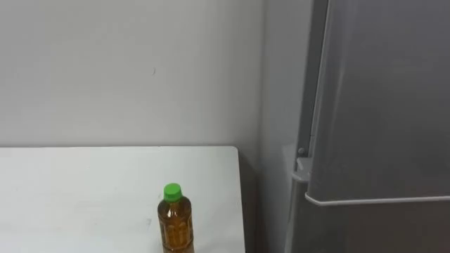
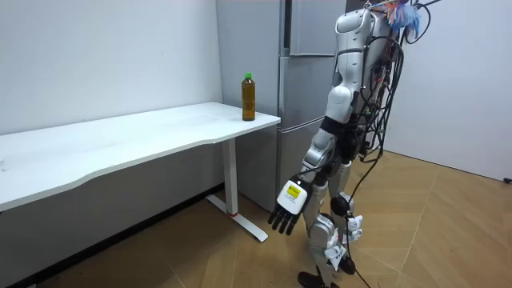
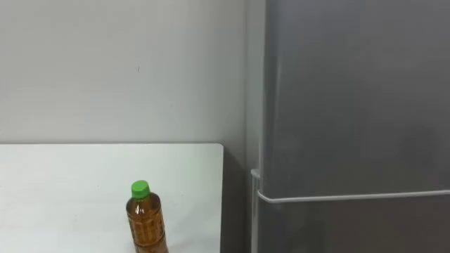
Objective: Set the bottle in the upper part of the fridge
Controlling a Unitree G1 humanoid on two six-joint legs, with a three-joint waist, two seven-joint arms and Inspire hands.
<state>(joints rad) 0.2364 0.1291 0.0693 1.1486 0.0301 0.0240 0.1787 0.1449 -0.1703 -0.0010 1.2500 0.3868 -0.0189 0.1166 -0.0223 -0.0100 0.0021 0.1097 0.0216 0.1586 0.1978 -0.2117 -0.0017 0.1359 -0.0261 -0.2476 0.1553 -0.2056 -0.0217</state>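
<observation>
One bottle (image 1: 176, 221) of amber liquid with a green cap (image 1: 172, 190) stands upright on the white table (image 1: 84, 190), near the right end of the tabletop and close to its front corner. It is held by neither hand. One grey fridge (image 1: 380, 105) stands to the right of the table, with a narrow gap between the table's end and the fridge's side. In the eye views the fridge front shows two door panels, one above the other, divided by a light horizontal seam (image 1: 380, 200). The upper door (image 1: 380, 98) juts out a little in front of the lower one, with a dark gap along its left edge, so it is slightly ajar. A plain pale wall (image 1: 126, 70) runs behind the table and the fridge.

In the room view the robot stands upright on the wooden floor (image 2: 448, 232), in front of the fridge and just off the table's end. The bottle (image 2: 249, 98) is at about the height of its upper arm. One hand (image 2: 286, 210), probably the left one judging by how the body faces, hangs low beside the thigh. Its fingers are straight, spread and pointing down, and it holds nothing. It is well apart from the bottle.
</observation>
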